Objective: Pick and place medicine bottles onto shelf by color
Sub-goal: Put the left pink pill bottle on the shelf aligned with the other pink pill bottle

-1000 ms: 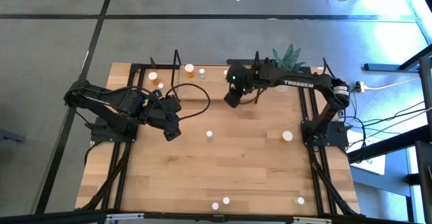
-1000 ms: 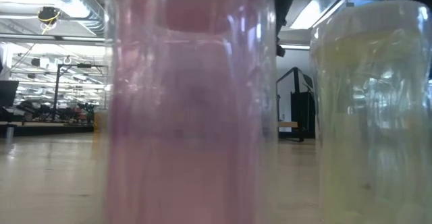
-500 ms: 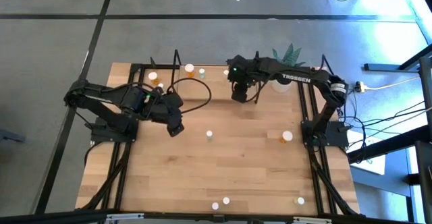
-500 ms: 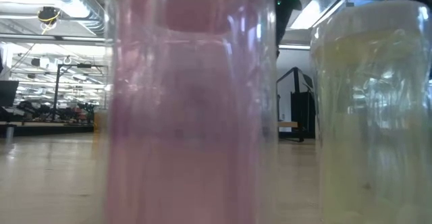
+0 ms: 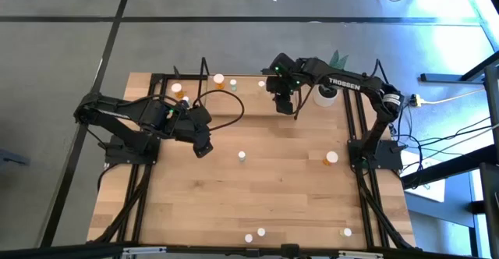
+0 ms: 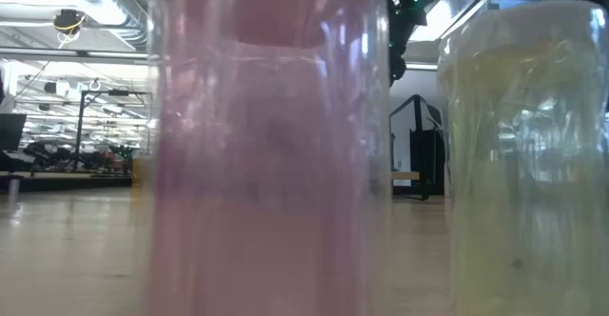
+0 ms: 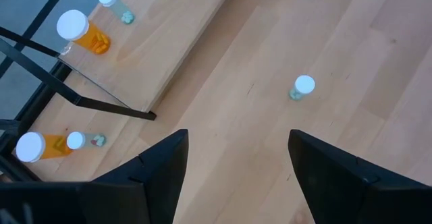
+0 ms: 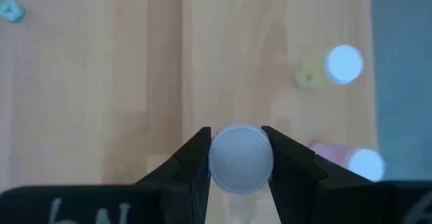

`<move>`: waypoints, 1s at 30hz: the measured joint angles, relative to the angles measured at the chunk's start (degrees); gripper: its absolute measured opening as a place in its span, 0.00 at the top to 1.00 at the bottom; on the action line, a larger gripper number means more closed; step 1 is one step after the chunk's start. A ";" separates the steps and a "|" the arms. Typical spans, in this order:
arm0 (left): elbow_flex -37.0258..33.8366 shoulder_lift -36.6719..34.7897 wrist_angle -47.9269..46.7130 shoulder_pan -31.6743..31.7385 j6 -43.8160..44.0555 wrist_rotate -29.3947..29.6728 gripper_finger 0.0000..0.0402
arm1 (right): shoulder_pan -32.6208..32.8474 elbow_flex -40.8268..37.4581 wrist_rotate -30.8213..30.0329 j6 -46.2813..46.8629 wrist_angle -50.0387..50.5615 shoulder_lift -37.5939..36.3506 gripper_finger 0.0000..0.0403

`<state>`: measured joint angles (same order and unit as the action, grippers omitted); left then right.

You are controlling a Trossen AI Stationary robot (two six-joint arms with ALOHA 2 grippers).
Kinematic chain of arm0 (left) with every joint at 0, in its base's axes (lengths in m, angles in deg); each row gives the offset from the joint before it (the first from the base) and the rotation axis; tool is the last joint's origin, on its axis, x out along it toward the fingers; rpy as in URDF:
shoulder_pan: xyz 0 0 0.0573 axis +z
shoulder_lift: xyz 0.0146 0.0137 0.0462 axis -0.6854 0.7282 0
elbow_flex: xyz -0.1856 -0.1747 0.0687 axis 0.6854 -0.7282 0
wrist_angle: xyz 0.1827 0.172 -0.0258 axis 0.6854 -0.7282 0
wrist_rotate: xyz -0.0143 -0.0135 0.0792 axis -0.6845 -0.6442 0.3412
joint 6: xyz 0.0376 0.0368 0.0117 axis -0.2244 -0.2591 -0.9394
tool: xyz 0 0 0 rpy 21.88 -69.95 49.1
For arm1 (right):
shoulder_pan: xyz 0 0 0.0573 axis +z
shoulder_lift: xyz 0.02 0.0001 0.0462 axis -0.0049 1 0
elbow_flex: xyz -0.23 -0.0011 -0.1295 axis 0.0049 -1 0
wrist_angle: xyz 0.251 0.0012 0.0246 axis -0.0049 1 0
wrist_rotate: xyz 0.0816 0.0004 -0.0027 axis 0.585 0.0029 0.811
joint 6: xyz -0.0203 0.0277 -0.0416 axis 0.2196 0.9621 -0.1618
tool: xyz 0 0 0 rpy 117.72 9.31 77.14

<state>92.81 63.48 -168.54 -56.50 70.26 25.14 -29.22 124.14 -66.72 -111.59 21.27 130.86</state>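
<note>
Overhead, my right gripper (image 5: 285, 105) hangs above the shelf (image 5: 234, 103) at the table's (image 5: 273, 189) far edge, its fingers (image 8: 196, 160) pinching a bottle with a white round cap (image 8: 241, 159), body hidden beneath the cap. Beyond it two more capped bottles show, one yellowish (image 8: 334, 67), one pink (image 8: 354, 162). My left gripper (image 5: 202, 147) hovers over bare wood nearer the middle, fingers (image 7: 162, 166) spread and holding nothing; a green bottle (image 7: 302, 88) stands ahead of it, well apart. One orange bottle (image 7: 82, 32) and one small green one (image 7: 115, 3) stand at the shelf's left end, another orange one and another small one on the table left of it. At table height, a pink bottle (image 6: 266, 145) and a yellowish bottle (image 6: 523, 154) fill the low view
</note>
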 joint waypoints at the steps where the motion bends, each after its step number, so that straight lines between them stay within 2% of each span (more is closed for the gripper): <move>1: 0.00 0.00 0.00 0.00 0.01 0.00 0.38 | -0.27 -0.01 0.15 -0.15 -0.06 0.00 0.69; 4: 0.00 0.00 0.00 0.00 0.02 0.00 0.38 | -0.72 -2.07 1.86 -0.25 -1.71 0.00 0.69; 17: 0.00 0.00 0.04 0.73 0.06 0.01 0.38 | -2.56 -7.67 -0.08 -4.72 -6.97 0.02 0.69; 30: 0.00 0.00 0.07 0.92 0.22 0.02 0.38 | -2.94 -8.43 -0.07 -7.73 -8.39 0.02 0.69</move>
<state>92.81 63.48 -168.48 -55.58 70.48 25.15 -32.16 115.71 -66.79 -119.32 12.88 130.88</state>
